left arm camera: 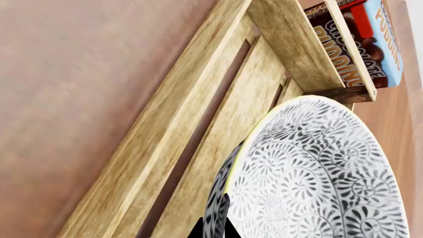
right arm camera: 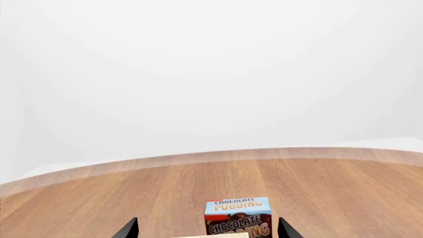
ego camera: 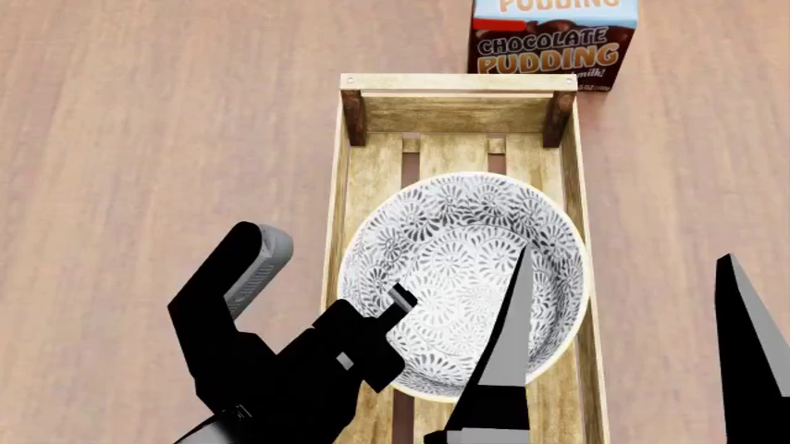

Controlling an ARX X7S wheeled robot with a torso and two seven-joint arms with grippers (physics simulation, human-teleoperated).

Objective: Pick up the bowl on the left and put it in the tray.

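The bowl [ego camera: 463,259], white with a grey-black floral pattern, sits inside the outline of the light-wood slatted tray [ego camera: 457,83], filling its width near the middle. My left gripper [ego camera: 392,305] is shut on the bowl's near-left rim. In the left wrist view its two dark fingertips pinch the bowl [left arm camera: 317,173] wall, left gripper [left arm camera: 215,229], with the tray [left arm camera: 152,139] slats beneath. Whether the bowl rests on the slats or hangs just above them I cannot tell. My right gripper [ego camera: 630,370] stands open at the tray's near right, holding nothing.
A chocolate pudding box [ego camera: 552,42] stands just beyond the tray's far end, also seen as the pudding box [left arm camera: 360,44] and the pudding box [right arm camera: 238,218] ahead of the right gripper [right arm camera: 208,230]. Brown wooden tabletop [ego camera: 148,139] surrounds the tray.
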